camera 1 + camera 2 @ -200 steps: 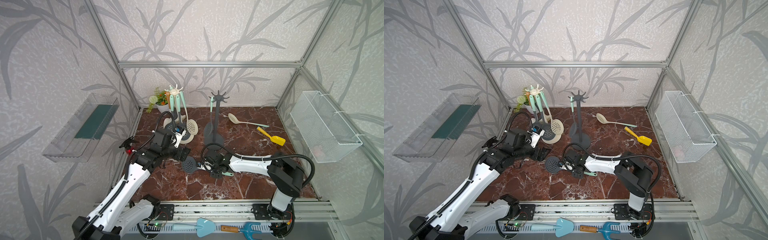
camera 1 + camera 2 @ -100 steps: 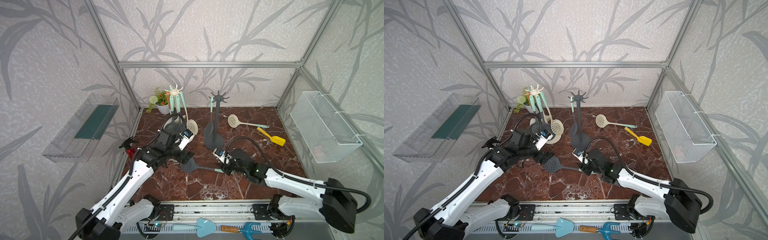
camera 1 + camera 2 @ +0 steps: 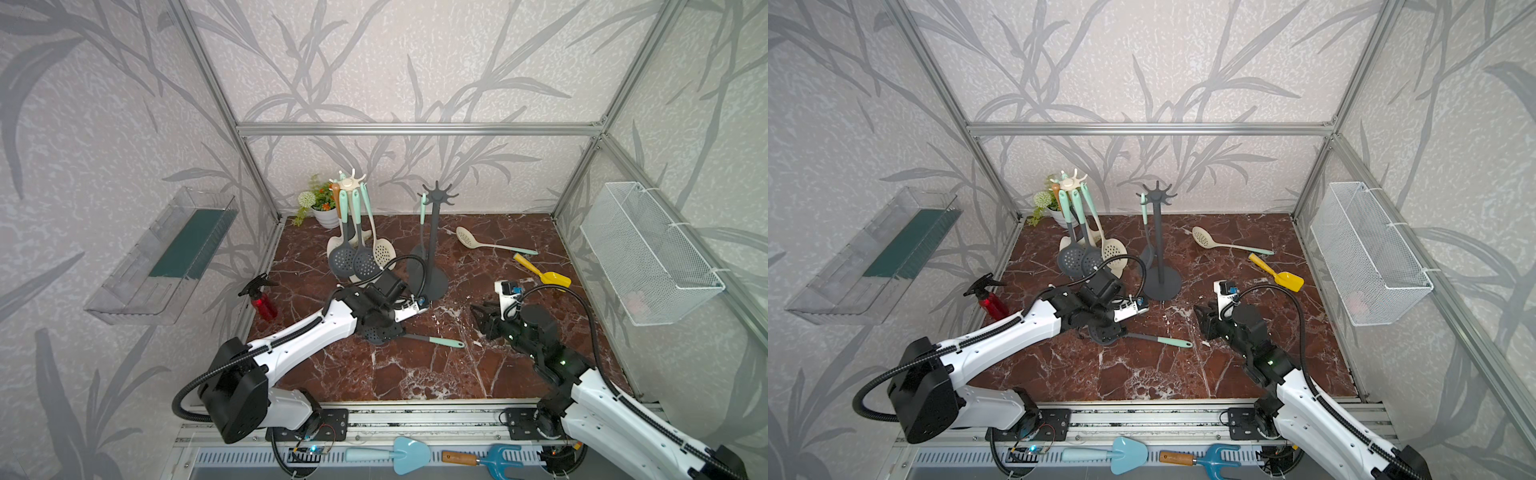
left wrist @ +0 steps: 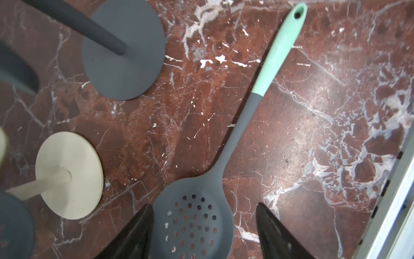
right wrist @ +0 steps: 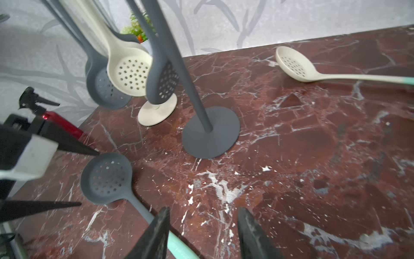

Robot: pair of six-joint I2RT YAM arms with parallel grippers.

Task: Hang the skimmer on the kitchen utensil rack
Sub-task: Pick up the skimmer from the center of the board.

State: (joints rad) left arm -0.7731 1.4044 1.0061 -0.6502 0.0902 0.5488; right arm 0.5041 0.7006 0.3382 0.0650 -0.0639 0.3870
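Top views both show the skimmer flat on the table, just near of the dark utensil rack, with the left claw over its round end and the right claw apart to its right. Left wrist: jaws spread, straddling the bowl, nothing clamped. Right wrist: jaws released, mint handle beside one finger.

The grey rack is being crowded on one side by the cream rack and its hanging skimmers, and one hook is being taken by a utensil. Marble floor is being left open in front of the skimmer and between the grey rack's base and the right gripper. The skimmer's bowl is being straddled by the left gripper.
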